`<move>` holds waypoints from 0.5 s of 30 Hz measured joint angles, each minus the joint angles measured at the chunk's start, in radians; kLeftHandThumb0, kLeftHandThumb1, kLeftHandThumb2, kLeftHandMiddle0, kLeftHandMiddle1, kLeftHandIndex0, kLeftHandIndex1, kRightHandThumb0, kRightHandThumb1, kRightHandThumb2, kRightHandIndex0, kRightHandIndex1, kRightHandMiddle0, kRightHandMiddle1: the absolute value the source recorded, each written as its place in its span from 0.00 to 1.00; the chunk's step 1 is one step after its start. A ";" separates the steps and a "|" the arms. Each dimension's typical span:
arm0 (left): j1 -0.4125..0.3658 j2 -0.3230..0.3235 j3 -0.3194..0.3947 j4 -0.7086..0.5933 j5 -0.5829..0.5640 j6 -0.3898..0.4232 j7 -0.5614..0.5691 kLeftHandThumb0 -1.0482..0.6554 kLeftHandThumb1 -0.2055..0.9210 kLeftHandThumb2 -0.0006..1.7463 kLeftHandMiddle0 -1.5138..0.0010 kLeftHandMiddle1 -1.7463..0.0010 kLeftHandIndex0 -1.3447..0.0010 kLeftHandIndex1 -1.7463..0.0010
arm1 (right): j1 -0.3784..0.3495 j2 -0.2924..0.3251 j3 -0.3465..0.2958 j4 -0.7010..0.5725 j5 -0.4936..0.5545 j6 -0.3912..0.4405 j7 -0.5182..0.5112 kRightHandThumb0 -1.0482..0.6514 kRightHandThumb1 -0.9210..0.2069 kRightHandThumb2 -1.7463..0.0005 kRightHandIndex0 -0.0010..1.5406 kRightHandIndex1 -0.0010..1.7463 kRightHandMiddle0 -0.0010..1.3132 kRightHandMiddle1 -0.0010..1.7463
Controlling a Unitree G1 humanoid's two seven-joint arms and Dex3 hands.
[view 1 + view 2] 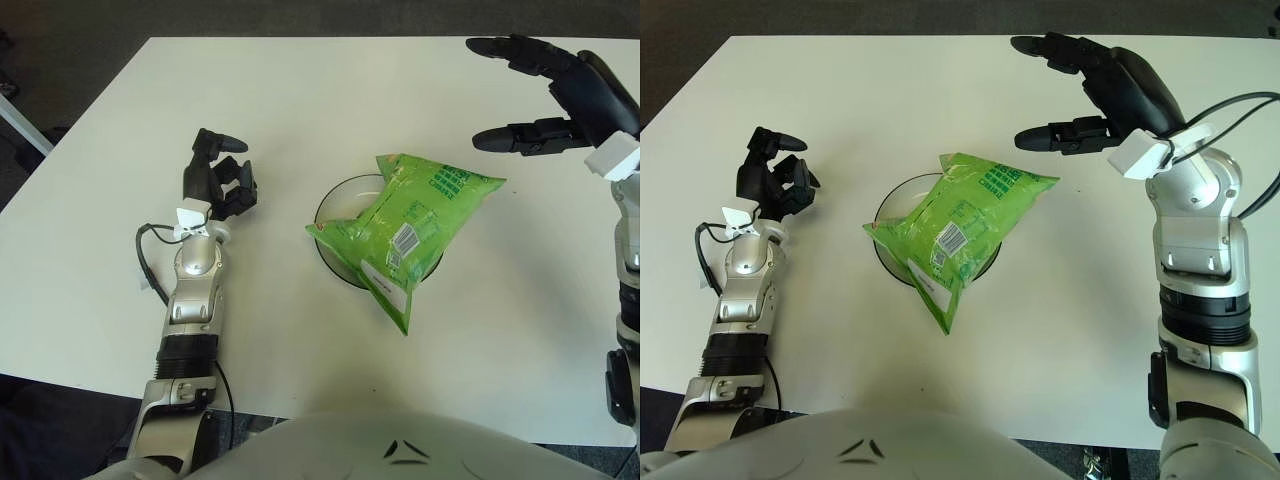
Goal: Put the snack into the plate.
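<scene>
Lying across the clear, dark-rimmed plate, the green snack bag covers most of it, one corner spilling over the near rim onto the white tabletop, so the placement looks done. Left of the plate, the left hand shows idle, fingers curled on nothing. Farther back, the right hand hovers clear of the bag, fingers spread and empty, suggesting release.
</scene>
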State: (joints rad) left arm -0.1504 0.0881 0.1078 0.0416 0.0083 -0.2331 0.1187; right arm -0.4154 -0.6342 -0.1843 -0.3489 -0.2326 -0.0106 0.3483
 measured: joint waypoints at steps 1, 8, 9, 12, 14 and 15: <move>0.000 0.000 0.000 0.000 0.000 0.000 0.000 0.39 0.77 0.50 0.44 0.00 0.73 0.00 | 0.006 0.007 -0.007 -0.008 0.000 0.019 -0.006 0.30 0.00 0.88 0.28 0.01 0.35 0.02; -0.001 0.001 0.003 0.004 -0.001 0.000 0.000 0.39 0.77 0.50 0.44 0.00 0.73 0.00 | 0.034 0.060 -0.064 -0.047 0.009 0.141 -0.073 0.32 0.00 0.90 0.30 0.01 0.35 0.02; -0.001 0.001 0.003 0.004 -0.001 0.000 0.000 0.39 0.77 0.50 0.44 0.00 0.73 0.00 | 0.039 0.062 -0.068 -0.048 0.009 0.146 -0.080 0.32 0.00 0.90 0.30 0.01 0.35 0.02; -0.002 0.001 0.004 0.006 -0.001 0.000 0.000 0.39 0.77 0.50 0.44 0.00 0.73 0.00 | 0.057 0.063 -0.084 -0.048 0.011 0.149 -0.092 0.33 0.00 0.90 0.30 0.01 0.35 0.02; -0.002 0.001 0.004 0.006 -0.001 0.000 0.000 0.39 0.77 0.50 0.44 0.00 0.73 0.00 | 0.069 0.064 -0.097 -0.043 0.019 0.146 -0.099 0.33 0.00 0.91 0.30 0.01 0.35 0.02; -0.003 0.001 0.004 0.007 -0.001 0.000 0.000 0.39 0.77 0.50 0.44 0.00 0.73 0.00 | 0.074 0.066 -0.104 -0.034 0.026 0.141 -0.104 0.33 0.00 0.91 0.31 0.01 0.35 0.02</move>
State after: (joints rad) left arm -0.1530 0.0889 0.1118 0.0483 0.0073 -0.2332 0.1187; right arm -0.3413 -0.5683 -0.2887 -0.3833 -0.2067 0.1305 0.2438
